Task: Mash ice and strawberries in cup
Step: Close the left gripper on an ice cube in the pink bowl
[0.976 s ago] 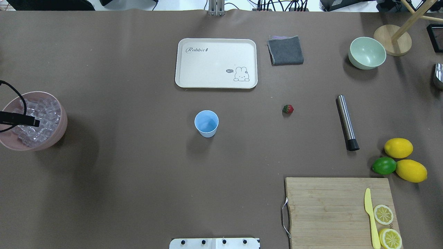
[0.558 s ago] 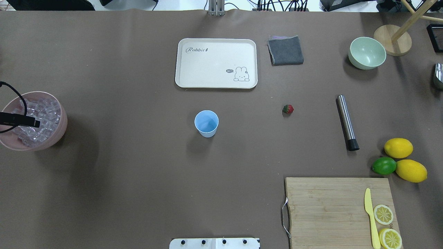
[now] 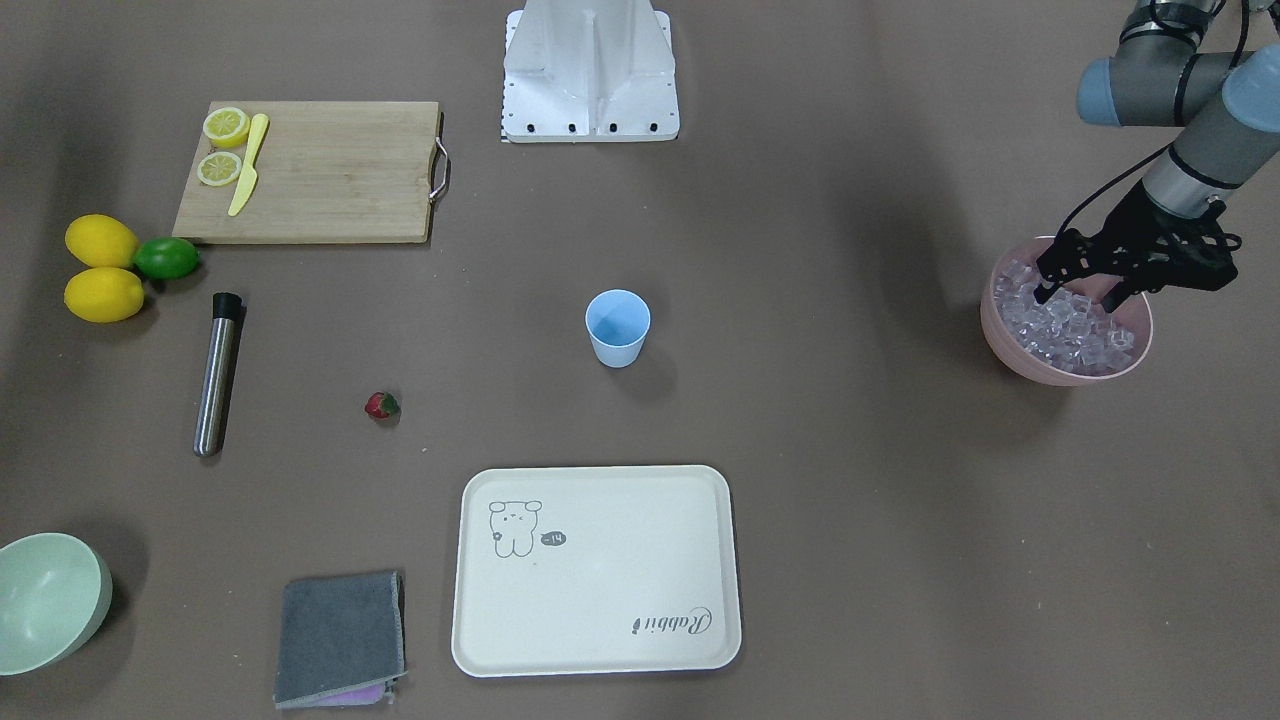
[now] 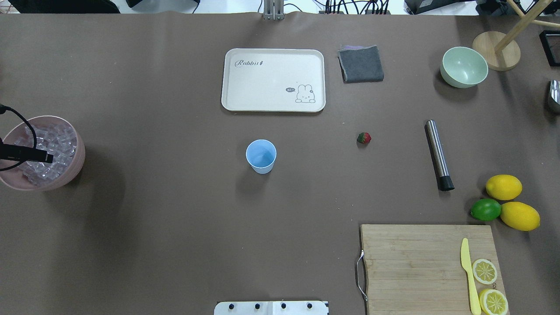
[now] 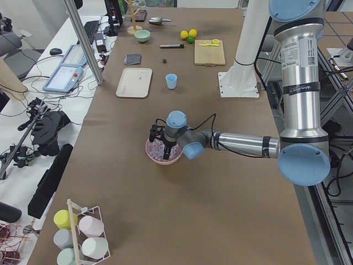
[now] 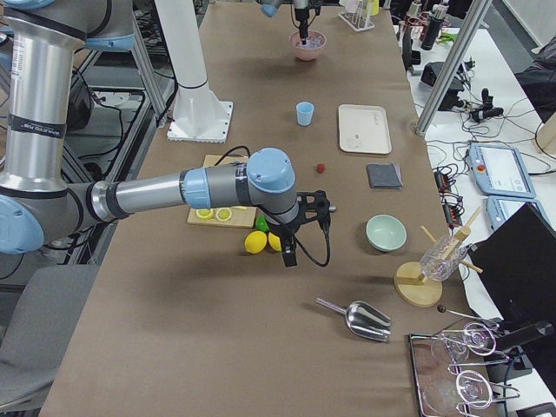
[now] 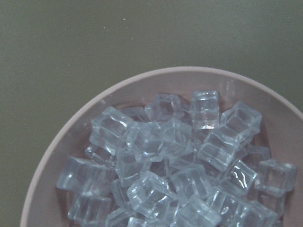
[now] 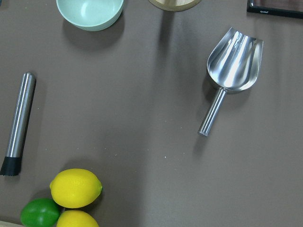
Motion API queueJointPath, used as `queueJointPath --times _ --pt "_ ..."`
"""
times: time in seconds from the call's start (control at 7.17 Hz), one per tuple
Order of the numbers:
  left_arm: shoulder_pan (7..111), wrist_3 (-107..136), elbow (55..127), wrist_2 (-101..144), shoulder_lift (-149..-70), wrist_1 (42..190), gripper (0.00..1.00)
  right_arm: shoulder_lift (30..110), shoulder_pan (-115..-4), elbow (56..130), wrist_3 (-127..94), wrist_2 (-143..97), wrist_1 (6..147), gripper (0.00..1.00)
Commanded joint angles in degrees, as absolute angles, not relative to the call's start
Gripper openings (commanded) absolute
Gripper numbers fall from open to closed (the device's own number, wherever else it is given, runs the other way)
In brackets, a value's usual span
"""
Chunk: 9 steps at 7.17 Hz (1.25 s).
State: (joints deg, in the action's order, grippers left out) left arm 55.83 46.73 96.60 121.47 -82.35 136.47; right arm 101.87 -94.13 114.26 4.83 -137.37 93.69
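At the right edge of the front-facing view, the left gripper [image 3: 1082,290] hangs with fingers spread wide over the ice [image 3: 1065,328] heaped in the pink bowl [image 3: 1003,345] — cubes straight below it. The cup [image 3: 617,328] stands mid-frame, well apart toward frame left — the strawberry [image 3: 381,406] farther left.

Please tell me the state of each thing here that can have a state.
Cup: upright, empty.
Ice: heaped in the pink bowl.
Strawberry: whole, outside the cup.
Left pincer: open, at the ice in the bowl.
Muddler: lying flat.
Scoop: lying flat, empty.
Green bowl: upright.
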Motion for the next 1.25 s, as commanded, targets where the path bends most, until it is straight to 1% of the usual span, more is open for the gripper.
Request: queueJointPath --times 0.0,0.42,0.56,0.7,0.84,0.98,1.12 --pt "55.6 46.7 96.6 121.5 -82.4 136.6 0.98 101.9 -94.1 114.2 4.8 -137.4 93.7 1.00" --pt "55.4 46.7 96.5 121.0 -82.4 136.6 0.97 102.0 -94.1 114.1 4.9 -137.4 93.7 1.00" --pt "55.3 46.7 96.5 120.9 -82.4 136.5 0.96 102.0 -94.1 114.2 4.9 -137.4 93.7 1.00" --pt "55.3 46.6 96.4 120.6 -82.5 136.6 0.91 102.0 -94.1 114.1 4.9 -137.3 93.7 1.00" --pt "55.3 46.4 96.4 120.6 -82.6 136.6 0.88 102.0 -94.1 114.1 4.8 -137.3 93.7 1.00" --pt "55.3 46.2 96.3 120.6 -82.7 136.5 0.88 101.9 -94.1 114.1 4.9 -137.3 93.7 1.00" --pt "55.3 46.2 96.3 120.6 -82.7 136.5 0.85 102.0 -94.1 114.1 4.8 -137.3 93.8 1.00"
